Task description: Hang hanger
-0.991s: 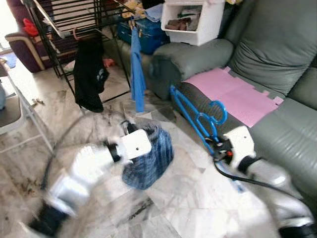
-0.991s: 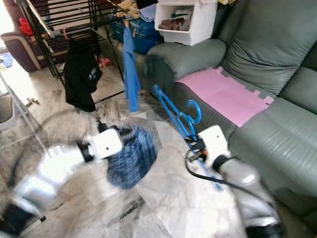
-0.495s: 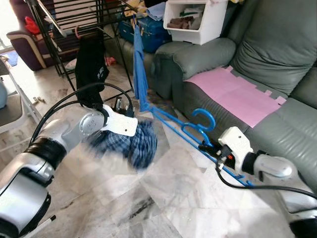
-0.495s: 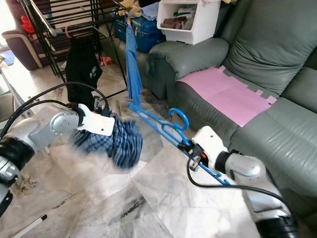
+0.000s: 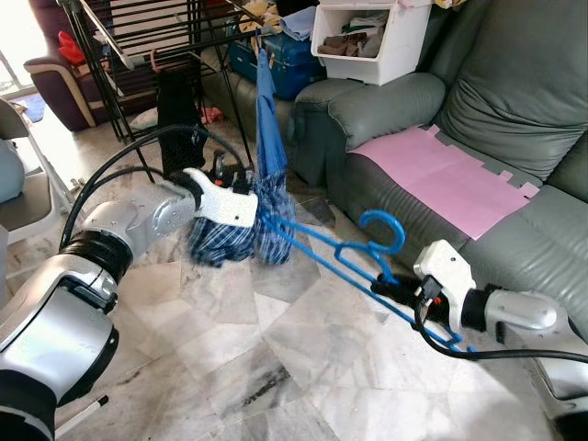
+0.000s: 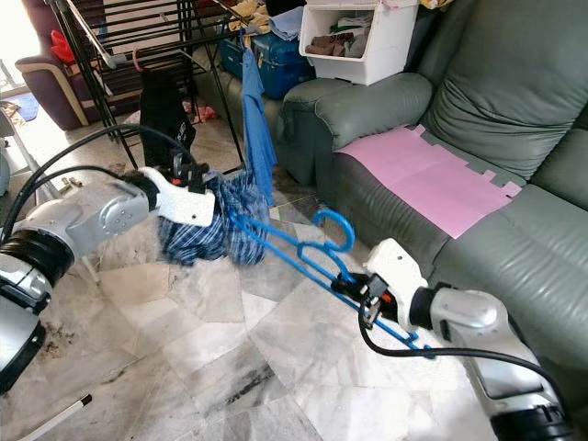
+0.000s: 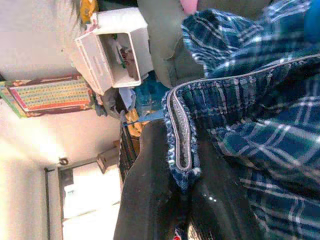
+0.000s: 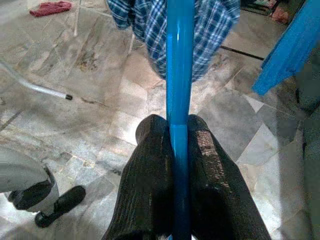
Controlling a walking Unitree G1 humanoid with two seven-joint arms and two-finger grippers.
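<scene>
A blue plastic hanger (image 5: 344, 253) lies slanted above the floor, hook up, between my two arms. My right gripper (image 5: 381, 289) is shut on its upper part by the hook's base, and the right wrist view shows both black fingers (image 8: 155, 165) pressed against the blue bar (image 8: 180, 75). A blue plaid garment (image 5: 230, 230) hangs at the hanger's far end. My left gripper (image 5: 225, 184) is shut on the garment's waistband (image 7: 180, 135). Behind stands the black drying rack (image 5: 138, 37), with a black garment (image 5: 179, 115) and a long blue cloth (image 5: 268, 119) hanging from it.
A grey sofa (image 5: 514, 119) with a pink mat (image 5: 441, 175) fills the right side. A white storage bin (image 5: 367, 37) sits on its arm. A chair (image 5: 23, 184) stands at the left. A black cable (image 5: 110, 175) loops over my left arm. Marble floor (image 5: 248, 367) lies below.
The left arm has carried the plaid garment up and toward the rack, next to the hanging blue cloth. The hanger's far end now reaches into the garment. The right gripper shifted slightly.
</scene>
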